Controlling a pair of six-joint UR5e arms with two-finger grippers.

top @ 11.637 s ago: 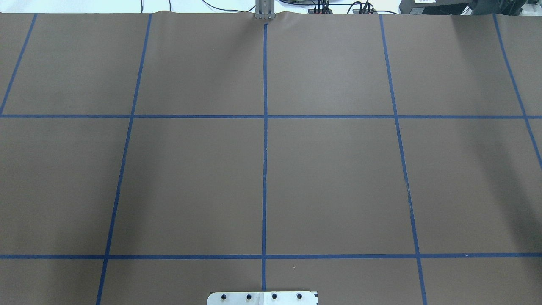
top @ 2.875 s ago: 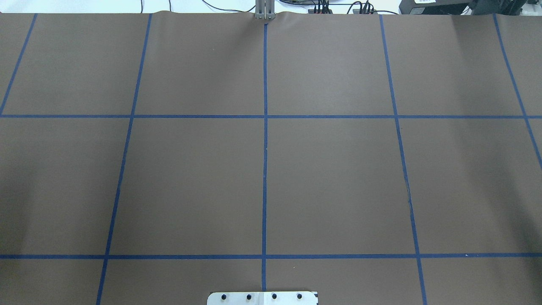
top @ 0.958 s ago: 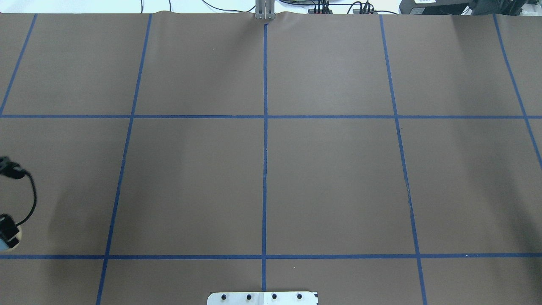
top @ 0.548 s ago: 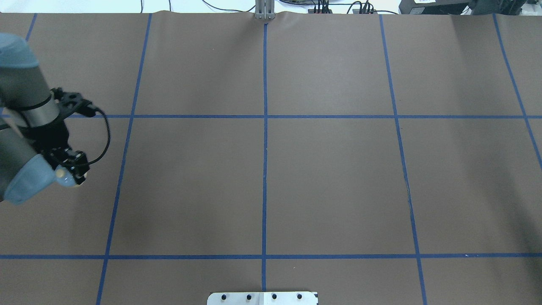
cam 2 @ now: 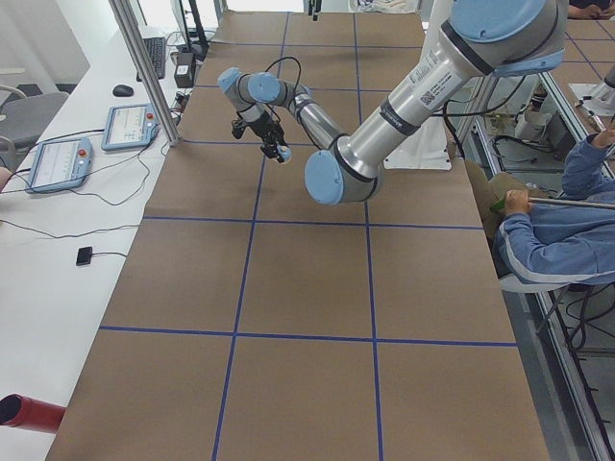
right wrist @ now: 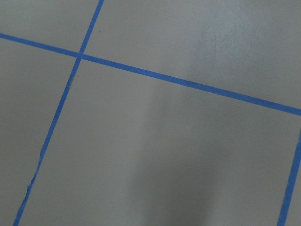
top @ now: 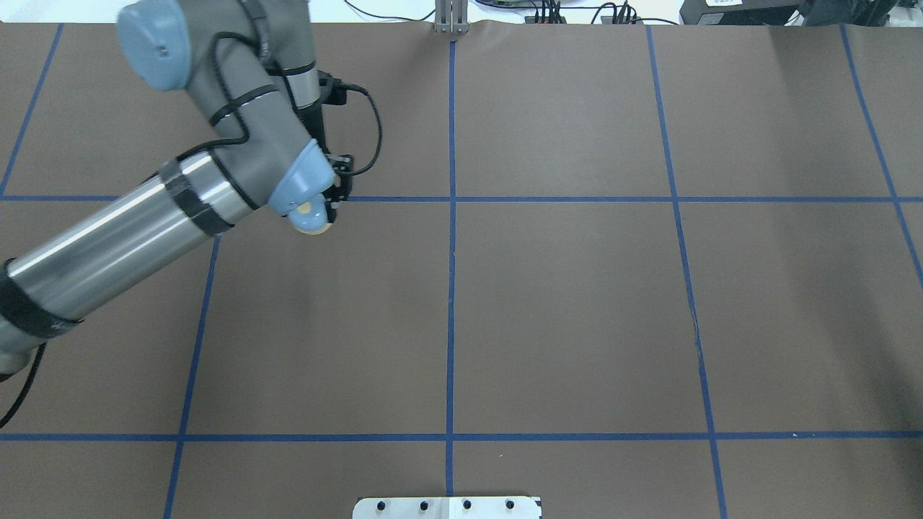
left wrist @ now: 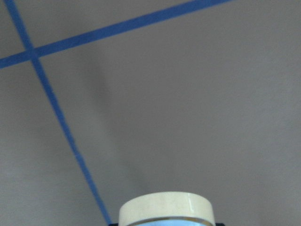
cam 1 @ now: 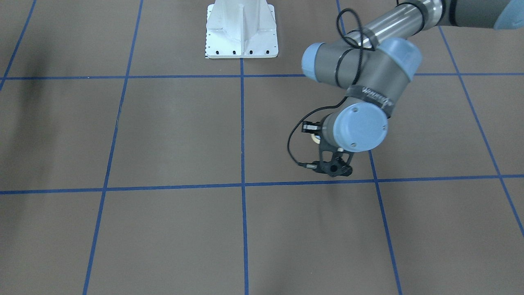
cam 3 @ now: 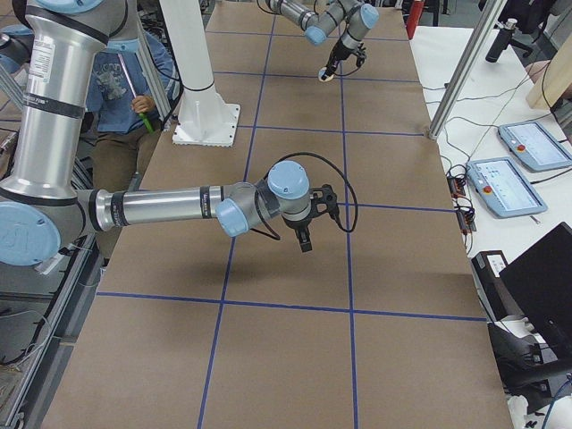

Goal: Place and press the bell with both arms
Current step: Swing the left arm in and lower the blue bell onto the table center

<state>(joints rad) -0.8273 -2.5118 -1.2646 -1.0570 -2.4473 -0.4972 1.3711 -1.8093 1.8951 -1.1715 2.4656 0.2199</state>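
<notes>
My left gripper (top: 324, 210) is shut on the bell (top: 311, 220), a light blue dome with a cream button. It holds the bell well above the brown paper, near a blue tape line in the far left part of the table. In the front-facing view the left gripper (cam 1: 314, 134) is mostly hidden behind the wrist, and only a cream bit of the bell (cam 1: 315, 139) shows. The left wrist view shows the bell's cream rim (left wrist: 164, 209) at the bottom edge. My right gripper (cam 3: 305, 242) shows only in the exterior right view, over the table; I cannot tell if it is open or shut.
The table (top: 577, 303) is covered in brown paper with a blue tape grid. The white bolted pedestal (cam 1: 241, 30) stands at the robot's side. A seated operator (cam 2: 553, 240) is beside the table. Control tablets (cam 3: 509, 183) lie on the side bench.
My left arm has come in from the left edge with the bell in its gripper. It has moved right and farther away, up to the tape line.
</notes>
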